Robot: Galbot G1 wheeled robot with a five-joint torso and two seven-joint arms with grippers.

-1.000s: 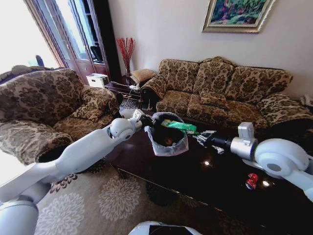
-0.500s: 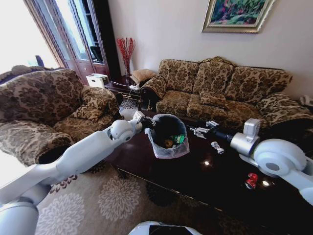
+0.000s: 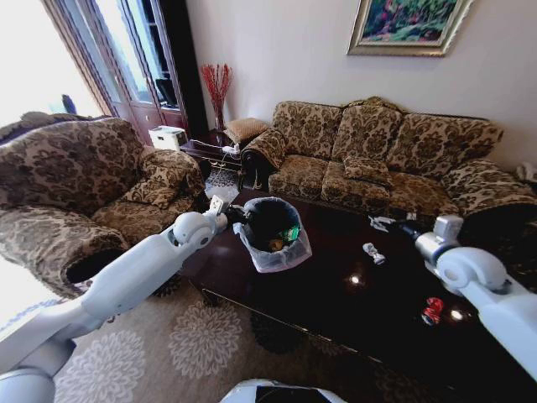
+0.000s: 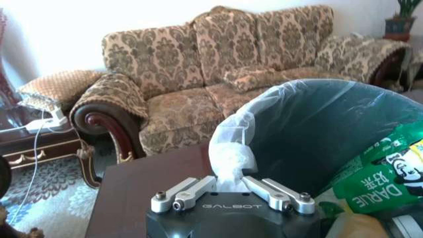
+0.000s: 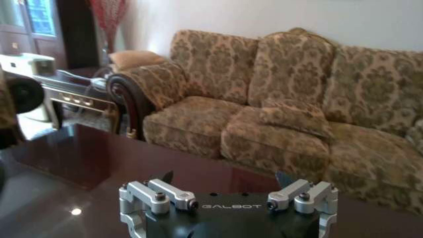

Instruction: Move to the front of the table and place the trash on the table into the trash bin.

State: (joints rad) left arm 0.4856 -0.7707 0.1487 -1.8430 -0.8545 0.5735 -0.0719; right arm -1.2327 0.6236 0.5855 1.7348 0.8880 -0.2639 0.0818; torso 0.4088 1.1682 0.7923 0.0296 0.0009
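The trash bin (image 3: 267, 254), lined with a whitish bag, stands on the dark table (image 3: 336, 295) near its left end. My left gripper (image 3: 232, 215) is at the bin's near-left rim; in the left wrist view this gripper (image 4: 229, 179) is shut on a bunched fold of the bag. The green packet (image 3: 289, 234) lies inside the bin (image 4: 310, 124), also seen as the packet (image 4: 373, 176). A small silver can (image 3: 372, 253) and a red can (image 3: 432, 311) lie on the table. My right gripper (image 3: 384, 222) hovers over the table right of the bin, open and empty (image 5: 223, 177).
A patterned sofa (image 3: 377, 159) runs along the table's far side and an armchair (image 3: 75, 185) stands to the left. A small side table (image 3: 205, 151) sits in the corner. Floral carpet (image 3: 193, 336) lies before the table.
The right gripper let the green packet drop into the bin, then drew back to the right. The bin, held by the left gripper, shifted slightly to the left.
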